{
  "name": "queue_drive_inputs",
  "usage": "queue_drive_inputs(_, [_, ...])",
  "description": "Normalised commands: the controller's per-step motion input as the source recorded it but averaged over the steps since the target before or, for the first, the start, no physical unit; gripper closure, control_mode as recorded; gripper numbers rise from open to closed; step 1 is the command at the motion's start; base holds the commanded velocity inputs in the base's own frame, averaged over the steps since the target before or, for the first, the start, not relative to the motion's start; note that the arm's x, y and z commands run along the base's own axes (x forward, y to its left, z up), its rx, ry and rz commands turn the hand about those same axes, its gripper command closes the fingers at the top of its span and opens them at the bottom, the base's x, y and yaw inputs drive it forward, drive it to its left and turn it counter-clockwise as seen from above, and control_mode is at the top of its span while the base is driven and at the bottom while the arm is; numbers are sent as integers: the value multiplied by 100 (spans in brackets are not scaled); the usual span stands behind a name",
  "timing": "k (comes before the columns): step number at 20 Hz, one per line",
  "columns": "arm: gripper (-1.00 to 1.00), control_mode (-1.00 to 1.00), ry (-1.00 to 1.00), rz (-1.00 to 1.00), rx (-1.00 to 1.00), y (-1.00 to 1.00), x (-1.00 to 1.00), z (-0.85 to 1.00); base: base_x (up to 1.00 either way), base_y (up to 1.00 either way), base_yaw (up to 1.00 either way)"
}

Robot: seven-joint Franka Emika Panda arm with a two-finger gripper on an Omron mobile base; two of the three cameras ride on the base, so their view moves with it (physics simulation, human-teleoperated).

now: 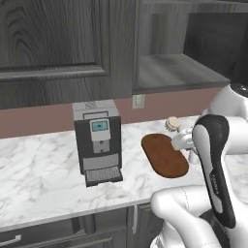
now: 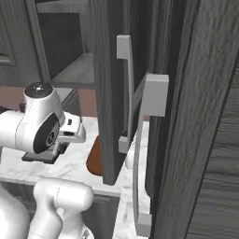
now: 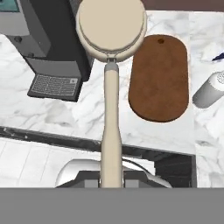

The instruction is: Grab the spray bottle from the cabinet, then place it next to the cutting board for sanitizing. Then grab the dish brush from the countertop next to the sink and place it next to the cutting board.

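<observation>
My gripper (image 3: pixel 111 181) is squeezed shut on the thin handle of the dish brush (image 3: pixel 111 65), and I hold the brush up in the air above the countertop (image 1: pixel 43 164). From my hand camera the handle runs straight away from my fingers, and the round pale head sits at the far end, over the spot between the coffee machine (image 3: pixel 48 39) and the cutting board (image 3: pixel 160 78). From the left base camera the round head of the brush (image 1: pixel 172 123) peeks out just past the far end of the cutting board (image 1: pixel 163 155), close to the back edge of the countertop. The cutting board lies flat on the white marble, with one short end toward the front edge and the other toward the back wall. The coffee machine (image 1: pixel 97 140) stands just beside it, on its left. The spray bottle (image 3: pixel 209 89) stands upright on the countertop just beside the other long side of the board, not touching it. Up on the wall the cabinet (image 1: pixel 179 72) is open, and I can see its grey shelf. From the right base camera, the cabinet door (image 2: pixel 114 88) swings out in front, and a bit of the board (image 2: pixel 94 161) shows past its edge.
</observation>
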Motion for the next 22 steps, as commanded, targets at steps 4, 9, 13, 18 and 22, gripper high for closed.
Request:
queue_drive_inputs(4, [100,-100,5,-1,7,22,59,-54,0,0,0])
queue_drive_inputs(9, [100,-100,13,-5,5,21,63,-42,0,0,0])
queue_drive_inputs(13, [100,-100,7,-5,6,1,50,-35,0,0,0])
queue_drive_inputs(18, [100,-100,14,0,11,0,38,-36,0,0,0])
queue_drive_inputs(22, [100,-100,12,0,9,1,42,-46,0,0,0])
